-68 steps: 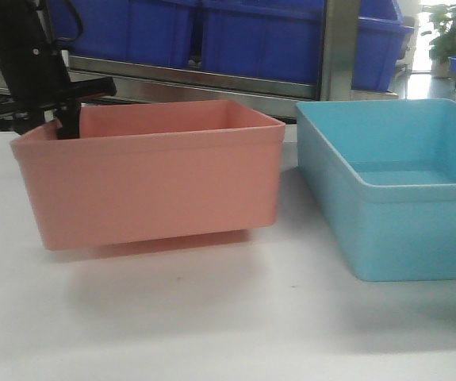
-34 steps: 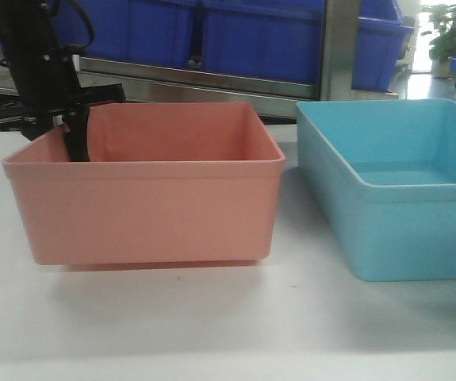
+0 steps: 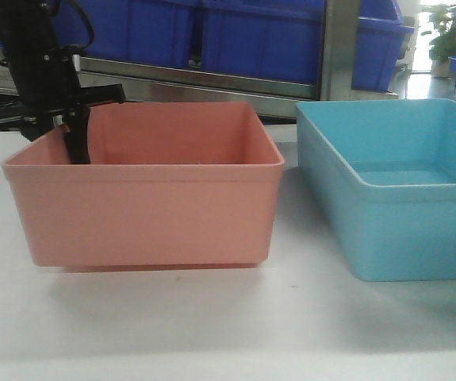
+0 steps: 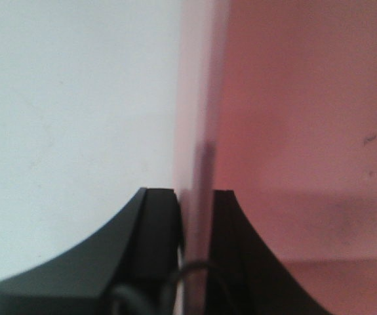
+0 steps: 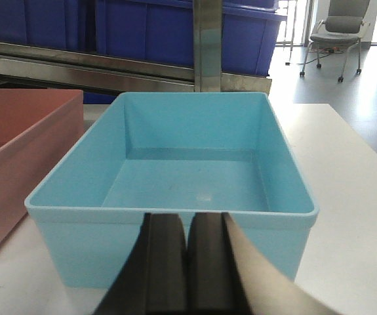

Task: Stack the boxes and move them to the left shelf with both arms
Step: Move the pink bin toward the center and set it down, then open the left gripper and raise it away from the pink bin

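Observation:
The salmon pink box (image 3: 148,210) hangs just above the white table (image 3: 212,333), left of the turquoise box (image 3: 402,214). My left gripper (image 3: 75,139) comes down over the pink box's left wall. It is shut on that wall (image 4: 198,131), with one finger outside and one inside (image 4: 195,197). My right gripper (image 5: 188,220) is shut on nothing, just in front of the near wall of the turquoise box (image 5: 175,131). This view also catches a corner of the pink box (image 5: 18,144). The left shelf is out of view.
Behind the table stands a steel rack (image 3: 212,79) with an upright post (image 3: 339,48), holding dark blue crates (image 3: 259,36). An office chair (image 5: 336,33) stands on the floor beyond the table's right edge.
Earlier the pink box hung tilted with its right end raised off the table. It has since come down and now hangs level just above it, and the left gripper still holds its left wall.

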Motion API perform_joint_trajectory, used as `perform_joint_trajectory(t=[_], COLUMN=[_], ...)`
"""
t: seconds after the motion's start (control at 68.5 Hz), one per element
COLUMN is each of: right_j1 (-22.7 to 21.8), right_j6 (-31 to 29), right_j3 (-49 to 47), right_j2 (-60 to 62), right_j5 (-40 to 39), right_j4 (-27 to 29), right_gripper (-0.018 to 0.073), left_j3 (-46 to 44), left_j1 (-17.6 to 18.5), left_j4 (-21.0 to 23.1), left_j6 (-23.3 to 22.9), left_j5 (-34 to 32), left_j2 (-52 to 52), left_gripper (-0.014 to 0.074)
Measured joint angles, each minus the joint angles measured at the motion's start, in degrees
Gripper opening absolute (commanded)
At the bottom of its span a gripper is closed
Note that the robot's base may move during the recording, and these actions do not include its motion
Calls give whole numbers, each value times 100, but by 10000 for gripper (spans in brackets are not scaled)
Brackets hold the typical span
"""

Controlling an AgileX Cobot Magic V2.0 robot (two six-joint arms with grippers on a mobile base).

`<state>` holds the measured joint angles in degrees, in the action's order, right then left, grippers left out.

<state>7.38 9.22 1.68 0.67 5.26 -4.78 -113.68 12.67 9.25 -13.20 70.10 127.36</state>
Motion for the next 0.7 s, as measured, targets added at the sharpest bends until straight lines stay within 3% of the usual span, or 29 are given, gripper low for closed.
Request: perform_joint_trajectory(t=[0.292, 0.511, 0.701], right_j1=[0, 0, 0], right_j6=[0, 0, 0], right_j3=[0, 0, 0], right_j2=[0, 0, 0], right_j5=[0, 0, 0], right_j4=[0, 0, 0], right_gripper=[55, 55, 55], left_j3=[0, 0, -10], left_j1=[0, 0, 0], left_j4=[103, 115, -96], left_j6=[0, 153, 420], left_j5=[0, 0, 22], left_j2=[0, -222, -896], left_gripper=[503, 523, 479])
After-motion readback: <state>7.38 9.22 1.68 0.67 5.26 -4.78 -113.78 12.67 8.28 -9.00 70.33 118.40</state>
